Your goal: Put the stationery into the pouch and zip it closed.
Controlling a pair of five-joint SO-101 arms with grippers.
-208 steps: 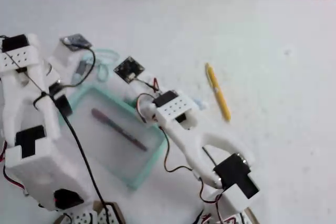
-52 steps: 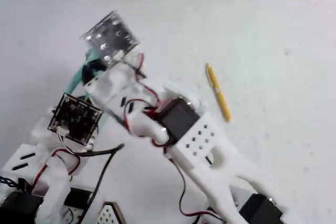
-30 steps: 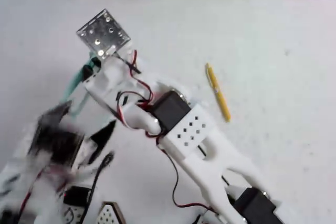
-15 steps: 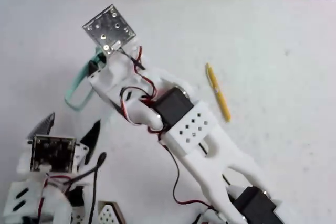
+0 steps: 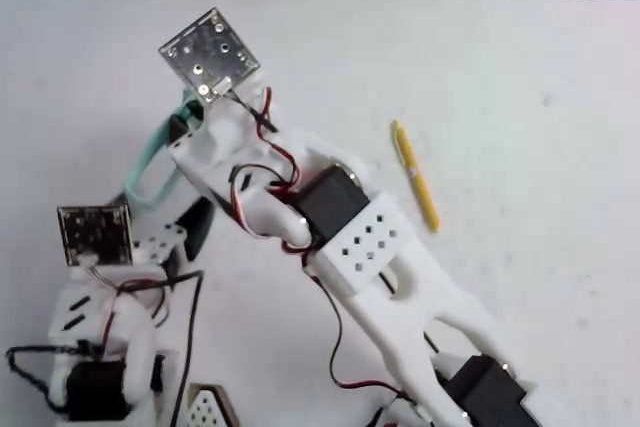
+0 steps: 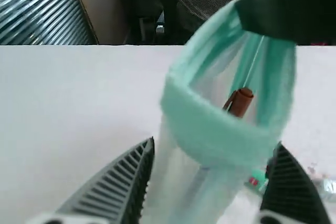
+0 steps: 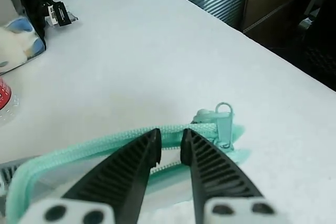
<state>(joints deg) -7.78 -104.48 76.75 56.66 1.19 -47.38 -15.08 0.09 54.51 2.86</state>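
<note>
1. My right claw (image 7: 170, 139) is clenched on the mint-green zip band of the see-through plastic pouch (image 7: 89, 150), just beside the mint-green zip pull (image 7: 224, 123). Gripping there lifts the mouth off the white table (image 5: 520, 77) and holds it agape.
2. My left claw (image 6: 214, 150) is released, its jaws spread on either side of the hanging pouch. I cannot tell whether they touch it. I judge the claw sits there to steady the pouch body or to take a second hold on the rim.
3. A brown-ended pen (image 6: 239, 102) is inside the pouch, its brown end near the mouth. Holding the mouth upward should stop it sliding out.
4. The slim yellow pen (image 5: 414, 175) lies on the table well apart from the pouch and is not yet packed.
5. The zip is open. Closing it waits on the yellow pen, and I judge one claw must let go to fetch it.
</note>
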